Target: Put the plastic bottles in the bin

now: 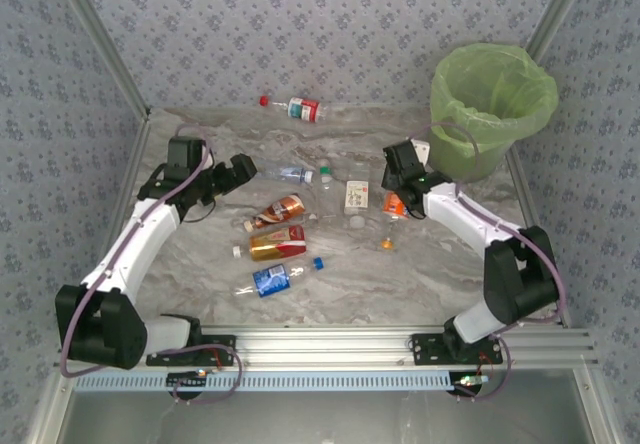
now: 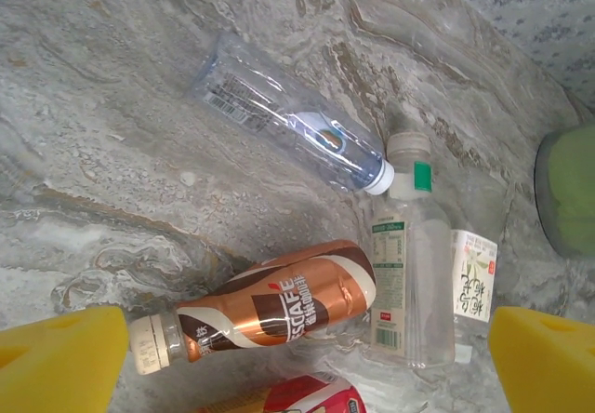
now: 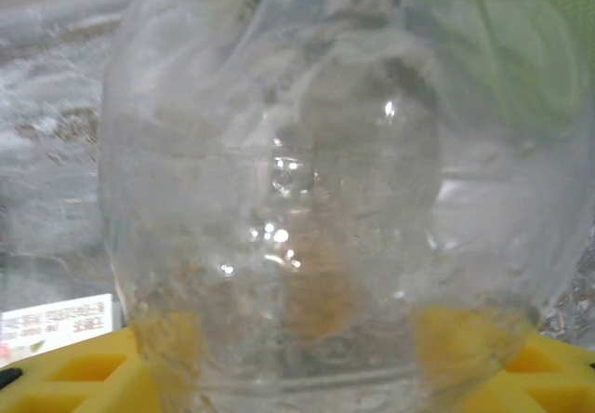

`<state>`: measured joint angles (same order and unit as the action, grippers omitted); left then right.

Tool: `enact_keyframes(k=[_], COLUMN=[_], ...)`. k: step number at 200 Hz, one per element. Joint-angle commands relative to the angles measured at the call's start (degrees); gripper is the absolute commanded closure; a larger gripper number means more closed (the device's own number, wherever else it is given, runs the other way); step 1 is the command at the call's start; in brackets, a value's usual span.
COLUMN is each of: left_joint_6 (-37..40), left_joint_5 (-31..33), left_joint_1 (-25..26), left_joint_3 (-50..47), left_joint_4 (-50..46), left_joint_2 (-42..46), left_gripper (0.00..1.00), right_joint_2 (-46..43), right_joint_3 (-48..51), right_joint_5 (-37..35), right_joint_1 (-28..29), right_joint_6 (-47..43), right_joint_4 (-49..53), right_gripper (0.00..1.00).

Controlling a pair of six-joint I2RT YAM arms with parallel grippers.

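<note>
**A:** Marble-look table [image 1: 420, 274], with the bin [image 1: 492, 104] at the far right corner, lime liner and all. Right gripper [image 1: 402, 186] sits just left of it, yellow fingers [image 3: 65, 380] either side of a clear bottle [image 3: 297, 199]. It's pinched, not only straddled (though way too blurry up close).

**B:** Agreed, it's pinched. Left gripper [image 1: 240, 172] is gaping wide and holding nothing, hovering over the mid-table pile: square clear bottle [image 2: 409, 264], coffee-brown bottle [image 2: 279, 306] and a white-capped clear bottle [image 2: 288, 120]. Also a red-capped bottle [image 1: 295, 107] off by the far edge and a blue-labelled bottle [image 1: 272, 279] near the front.

**A:** So what goes wrong from here?

**B:** Probably the grip. Thin, slick, round plastic could buckle or squirt out on the lift if it's only half caught. Might also clip the rim on the swing over, snag that liner, or bounce the bottle back onto the table. Better to lift high before crossing.
</note>
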<state>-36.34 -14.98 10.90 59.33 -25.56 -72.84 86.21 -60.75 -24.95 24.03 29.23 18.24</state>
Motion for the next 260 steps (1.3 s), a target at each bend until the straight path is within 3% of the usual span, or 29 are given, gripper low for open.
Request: enact_keyframes(k=[1, 57, 92, 132, 203, 260], left_joint_6=[4.04, 3.96, 3.86, 4.08, 4.44, 4.44], left_joint_5=[-3.07, -6.26, -9.01, -10.86, -14.02, -14.01], left_joint_1=[-0.08, -0.09, 0.00, 0.35, 2.28, 2.38], left_joint_3=[1.74, 2.12, 2.46, 1.72, -0.30, -0.09], left_joint_4=[-1.12, -0.98, -0.68, 1.16, 6.09, 5.89], left_joint_2=[-1.37, -5.43, -8.04, -6.52, -3.64, -3.64], left_gripper=[0.01, 0.01, 0.01, 0.01, 0.01, 0.01], right_joint_2=[-4.73, -11.54, -11.34, -7.57, 1.86, 11.07], right_joint_3=[-0.25, -7.02, -17.99, -31.08, -48.24, -53.25], right_joint_5=[-1.26, 10.95, 20.25, 27.43, 22.13, 9.41], right_joint_1=[0.60, -0.22, -4.62, -14.25, -27.16, -27.63], right_joint_6=[-3.75, -14.15, -19.02, -20.17, -19.90, -32.63], right_joint_4=[-3.64, -4.80, -0.07, 4.67, -0.65, -12.53], right_gripper=[0.66, 1.00, 1.00, 1.00, 1.00, 1.00])
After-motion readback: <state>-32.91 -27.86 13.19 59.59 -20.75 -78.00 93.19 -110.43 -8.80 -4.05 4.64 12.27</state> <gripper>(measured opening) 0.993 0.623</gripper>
